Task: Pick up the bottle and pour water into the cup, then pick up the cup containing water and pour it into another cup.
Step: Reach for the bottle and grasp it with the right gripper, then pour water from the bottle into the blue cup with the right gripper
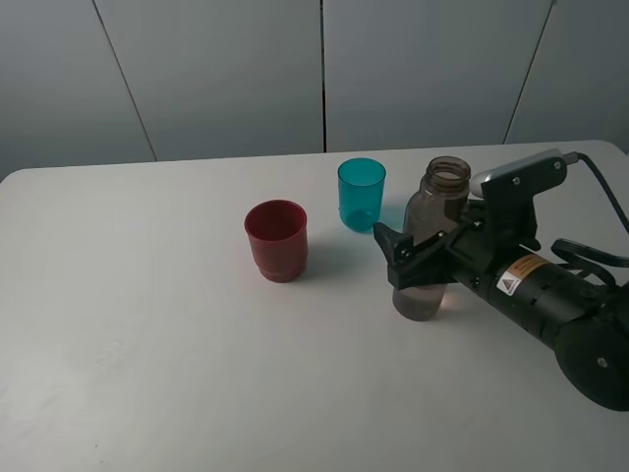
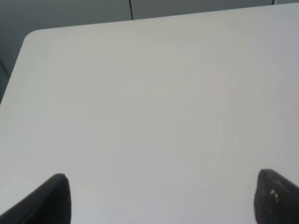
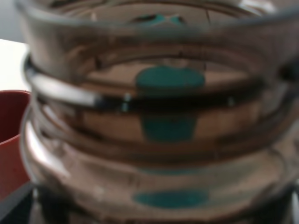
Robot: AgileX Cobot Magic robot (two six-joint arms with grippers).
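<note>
The smoky grey-brown bottle (image 1: 439, 211) stands upright at the right of the white table, its neck open and a little liquid at its bottom. My right gripper (image 1: 420, 254) is closed around its middle from the right; one finger shows in front and the other is hidden behind it. In the right wrist view the bottle (image 3: 159, 116) fills the frame. The teal cup (image 1: 361, 194) stands just behind and to the left of the bottle and shows through it (image 3: 169, 79). The red cup (image 1: 276, 240) stands further left (image 3: 11, 140). My left gripper (image 2: 163, 198) is open and empty over bare table.
The white table (image 1: 147, 344) carries only the two cups and the bottle. Grey wall panels stand behind its far edge. The right arm's black body (image 1: 560, 305) lies low over the table's right side. The left arm does not show in the exterior view.
</note>
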